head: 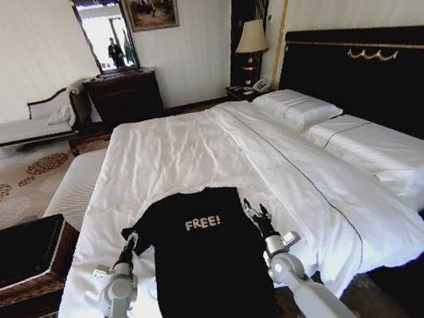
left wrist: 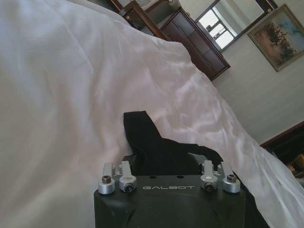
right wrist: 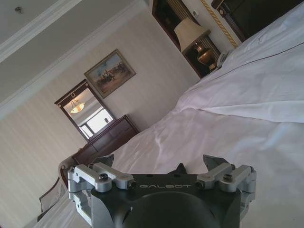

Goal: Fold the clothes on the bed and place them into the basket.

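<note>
Black T-shirt (head: 205, 265) flat on white duvet at near side of bed (head: 195, 153), hem over edge. Left gripper (head: 131, 242) at left sleeve, fingers closing on fabric. Right gripper (head: 254, 212) at right sleeve, fingers spread, empty. Basket (head: 19, 266) left of bed.

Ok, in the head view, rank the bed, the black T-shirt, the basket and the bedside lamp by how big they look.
1. bed, by far the largest.
2. black T-shirt.
3. basket, partly cut off by the picture's edge, so its rank against the shirt is unsure.
4. bedside lamp, smallest, though it stands farthest off.
</note>
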You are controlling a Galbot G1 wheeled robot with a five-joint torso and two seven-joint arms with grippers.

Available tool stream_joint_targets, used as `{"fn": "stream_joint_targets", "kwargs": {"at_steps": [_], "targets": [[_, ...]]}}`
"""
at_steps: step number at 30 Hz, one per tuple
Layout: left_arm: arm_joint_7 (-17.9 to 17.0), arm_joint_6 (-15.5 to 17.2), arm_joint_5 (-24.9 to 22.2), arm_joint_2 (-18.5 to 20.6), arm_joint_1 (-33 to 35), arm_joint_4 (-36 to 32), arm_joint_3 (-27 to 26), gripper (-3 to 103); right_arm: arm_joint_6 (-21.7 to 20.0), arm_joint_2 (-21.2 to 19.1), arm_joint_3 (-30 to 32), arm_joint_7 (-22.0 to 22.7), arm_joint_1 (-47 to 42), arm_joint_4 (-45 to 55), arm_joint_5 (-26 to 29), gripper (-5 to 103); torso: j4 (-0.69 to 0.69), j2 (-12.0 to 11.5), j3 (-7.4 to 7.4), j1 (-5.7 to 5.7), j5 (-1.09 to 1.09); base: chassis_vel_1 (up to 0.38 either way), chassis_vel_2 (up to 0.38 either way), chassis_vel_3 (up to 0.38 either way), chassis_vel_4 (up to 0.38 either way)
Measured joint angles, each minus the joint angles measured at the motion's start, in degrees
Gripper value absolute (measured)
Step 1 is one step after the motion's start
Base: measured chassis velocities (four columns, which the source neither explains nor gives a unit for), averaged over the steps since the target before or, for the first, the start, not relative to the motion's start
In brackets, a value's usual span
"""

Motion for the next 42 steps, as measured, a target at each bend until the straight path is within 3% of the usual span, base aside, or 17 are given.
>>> {"fn": "stream_joint_targets", "kwargs": {"at_steps": [8,10,12,15,18,27,31,33,42], "targets": [[-0.05,0.05,-0.34,-0.19,-0.47,0.16,-0.21,39,-0.15,0.07,0.0,0.44,-0.09,0.03,-0.28,100,0.0,0.0,0.0,0.0,0.0,0.0,0.0,0.0,0.0],[-0.05,0.04,-0.42,-0.14,-0.4,-0.3,-0.43,23,-0.15,0.06,0.16,0.56,-0.46,-0.1,-0.56,100,-0.01,0.0,0.0,0.0,0.0,0.0,0.0,0.0,0.0],[-0.05,0.03,-0.43,-0.02,-0.31,-0.36,-0.47,23,-0.15,0.05,0.2,0.61,-0.52,-0.15,-0.65,100,-0.01,0.0,0.0,0.0,0.0,0.0,0.0,0.0,0.0],[0.11,0.0,-0.47,0.34,0.17,-0.84,-0.51,7,-0.16,0.02,0.34,0.75,-0.49,-0.23,-0.75,100,-0.01,0.0,0.0,0.0,0.0,0.0,0.0,0.0,0.0],[0.45,0.0,-0.48,0.38,0.62,-1.52,-0.46,1,-0.16,0.04,0.36,0.88,-0.38,-0.32,-0.83,100,0.0,0.0,0.0,0.0,0.0,0.0,0.0,0.0,0.0],[2.56,-0.23,0.84,0.15,1.77,-5.13,0.89,0,-0.27,0.73,0.37,1.34,-0.49,-0.48,-1.12,100,0.0,0.0,0.0,0.0,0.0,0.0,0.0,0.0,0.0],[3.9,-0.29,1.36,0.88,1.56,-7.54,4.78,0,-0.39,0.99,0.57,1.84,-0.19,-0.48,-1.05,100,-0.01,0.0,0.0,0.0,0.01,0.0,0.0,0.0,0.0],[4.72,-0.61,2.77,-0.21,0.24,-6.49,8.69,0,-0.71,0.76,0.57,2.42,0.44,-0.56,-0.98,100,0.0,0.0,0.0,0.0,0.0,0.0,0.0,0.0,0.0],[5.2,-0.95,3.8,-2.63,-3.42,-2.86,12.13,0,-0.69,1.6,1.42,2.43,0.81,-2.45,-0.91,100,-0.01,0.0,0.0,0.0,0.01,0.0,0.0,0.0,0.0]]}}
